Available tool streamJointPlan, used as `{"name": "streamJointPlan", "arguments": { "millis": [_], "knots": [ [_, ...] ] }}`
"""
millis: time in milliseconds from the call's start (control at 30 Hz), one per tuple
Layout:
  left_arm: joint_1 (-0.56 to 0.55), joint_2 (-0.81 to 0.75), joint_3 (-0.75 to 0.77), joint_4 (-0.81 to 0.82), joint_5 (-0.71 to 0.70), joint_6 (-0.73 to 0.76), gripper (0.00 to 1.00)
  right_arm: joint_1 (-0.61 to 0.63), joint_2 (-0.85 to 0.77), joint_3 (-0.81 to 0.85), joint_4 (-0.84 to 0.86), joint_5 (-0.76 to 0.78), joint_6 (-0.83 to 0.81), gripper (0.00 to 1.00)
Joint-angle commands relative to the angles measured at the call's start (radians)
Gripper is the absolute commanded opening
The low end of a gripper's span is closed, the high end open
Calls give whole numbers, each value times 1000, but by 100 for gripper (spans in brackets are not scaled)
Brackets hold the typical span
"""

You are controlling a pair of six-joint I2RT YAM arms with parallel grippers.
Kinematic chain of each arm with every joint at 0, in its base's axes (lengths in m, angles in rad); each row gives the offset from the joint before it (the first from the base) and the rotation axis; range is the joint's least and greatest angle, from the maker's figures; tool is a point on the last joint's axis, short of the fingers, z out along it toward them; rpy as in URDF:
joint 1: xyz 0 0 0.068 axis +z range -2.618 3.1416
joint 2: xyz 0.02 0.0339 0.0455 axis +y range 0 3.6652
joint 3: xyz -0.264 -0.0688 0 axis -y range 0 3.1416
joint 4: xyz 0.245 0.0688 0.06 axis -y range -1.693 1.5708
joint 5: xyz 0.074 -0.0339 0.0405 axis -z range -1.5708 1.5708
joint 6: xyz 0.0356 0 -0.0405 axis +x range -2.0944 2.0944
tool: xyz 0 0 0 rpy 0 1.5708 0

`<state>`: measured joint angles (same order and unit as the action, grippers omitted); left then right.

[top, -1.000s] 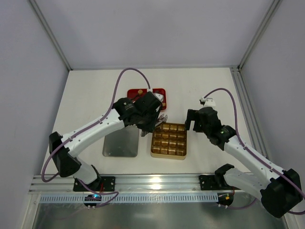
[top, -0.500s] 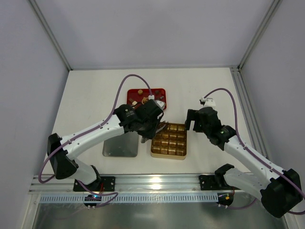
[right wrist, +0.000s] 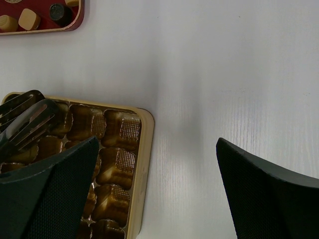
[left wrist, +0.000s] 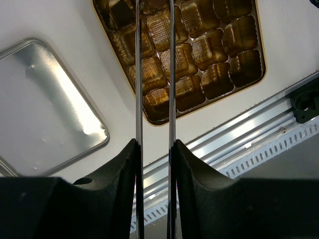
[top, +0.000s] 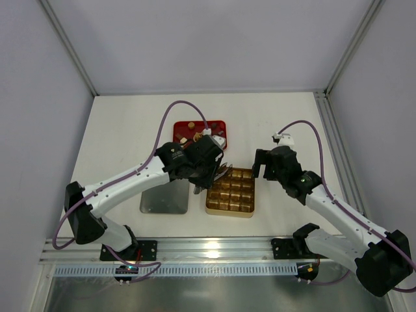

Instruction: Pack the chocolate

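White left arm (top: 127,180) and right arm (top: 338,214), black at the joints, trail purple cables (top: 182,103); black, textured fingers (right wrist: 264,199).

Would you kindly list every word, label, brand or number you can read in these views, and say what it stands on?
No text can be read anywhere. The gold tin, the red tray, the chocolates in it, the silver tray, the tongs and the table show no legible words, labels or numbers.

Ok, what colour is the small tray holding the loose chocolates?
The tray is red; the top external view shows it best.
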<state>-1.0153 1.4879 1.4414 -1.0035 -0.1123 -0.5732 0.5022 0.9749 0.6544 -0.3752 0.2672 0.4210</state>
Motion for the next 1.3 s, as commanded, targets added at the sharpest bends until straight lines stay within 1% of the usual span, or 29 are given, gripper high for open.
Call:
{"name": "streamJointPlan", "arguments": {
  "millis": [0, 367, 467, 567, 667, 700, 767, 800, 900, 1000, 1133, 1267],
  "knots": [
    [-6, -2, 5, 37, -15, -10, 34, -1, -21, -7, 16, 18, 4, 100],
    [-6, -9, 17, 26, -20, -7, 36, 1, -24, -10, 16, 20, 4, 100],
    [-6, -29, 51, 14, -52, -5, 35, 1, -25, -9, 16, 18, 4, 100],
    [1, -52, 109, -6, -124, 2, 36, -1, -25, -6, 15, 17, 2, 100],
    [50, -45, 163, -44, -165, 16, 36, 1, -25, -2, 16, 12, 1, 100],
    [93, -38, 175, -49, -167, 18, 36, 1, -24, -2, 16, 12, 1, 100],
    [136, -8, 203, -53, -167, 42, 36, -1, -22, -1, 19, 6, -1, 100],
    [177, 8, 215, -56, -174, 55, 36, -1, -21, -1, 19, 4, -1, 100],
    [248, 89, 269, -69, -211, 104, 36, 1, -18, 2, 22, -2, -5, 100],
    [291, 164, 312, -61, -239, 148, 36, 1, -13, 7, 22, -8, -13, 100],
    [356, 254, 350, -43, -230, 194, 36, 1, -10, 11, 21, -14, -22, 100],
    [382, 314, 372, -35, -216, 214, 36, 1, -5, 19, 16, -19, -25, 100]
  ]
}}
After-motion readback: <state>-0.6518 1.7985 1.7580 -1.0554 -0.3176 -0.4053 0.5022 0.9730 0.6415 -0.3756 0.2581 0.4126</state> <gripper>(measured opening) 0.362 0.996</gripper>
